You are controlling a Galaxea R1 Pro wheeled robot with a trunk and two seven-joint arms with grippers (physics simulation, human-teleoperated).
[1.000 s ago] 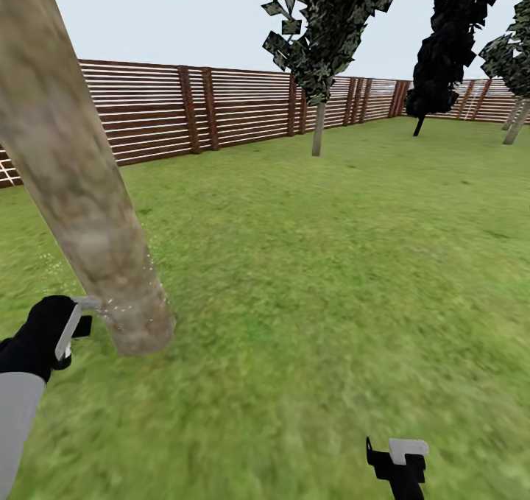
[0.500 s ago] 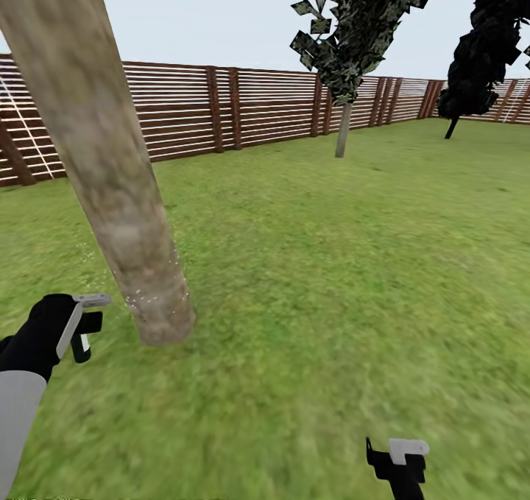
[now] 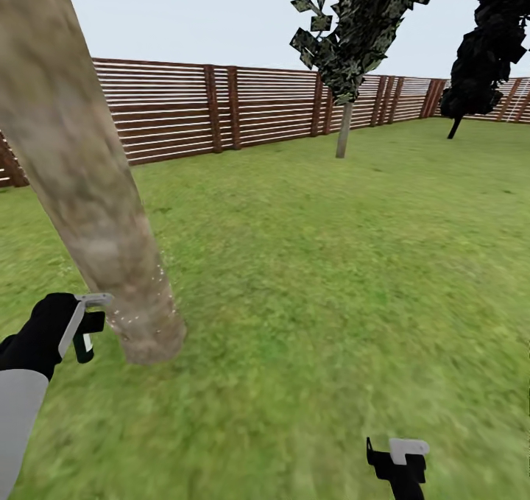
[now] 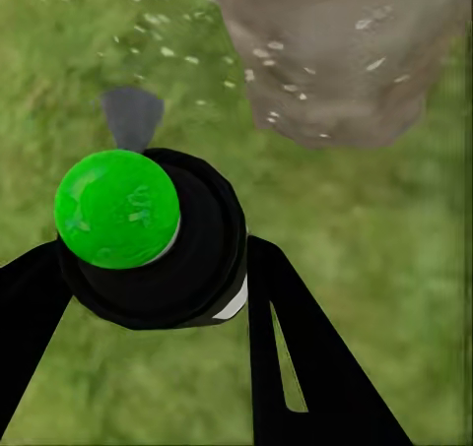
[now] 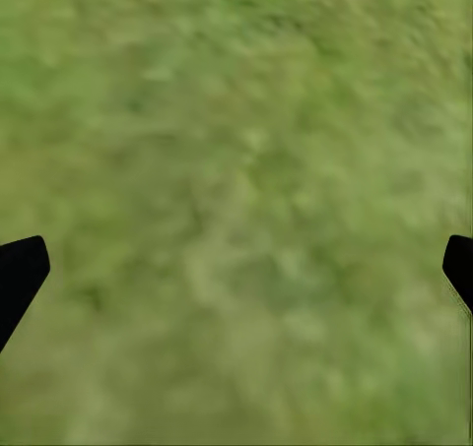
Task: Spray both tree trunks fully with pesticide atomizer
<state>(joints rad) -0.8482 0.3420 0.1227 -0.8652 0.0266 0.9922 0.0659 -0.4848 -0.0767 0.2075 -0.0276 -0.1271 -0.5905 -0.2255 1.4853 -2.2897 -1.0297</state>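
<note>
Green lawn (image 3: 331,279) is seen across the whole garden, bounded on the far side by a brown slatted fence (image 3: 184,110) under a pale sky. At near left a thick pale beige-grey tree trunk (image 3: 81,183) is seen leaning across the head view, its base on the grass. A second, thinner pale trunk (image 3: 343,139) with grey-green leaves is seen far off near the fence; a black-foliaged conifer (image 3: 482,51) is at far right.

The left tool (image 3: 82,327) is seen just left of the near trunk's base, clamped on the pesticide atomizer (image 4: 148,234): a black body with a green round cap, gripped between the two black fingers (image 4: 296,357). Its grey nozzle is pointed toward the trunk. Pale pesticide specks (image 3: 143,305) are noted on the lower bark and on the grass beside it.

The right tool (image 3: 397,459) is seen low at near right, over bare grass, with its fingers spread wide apart and nothing between them.
</note>
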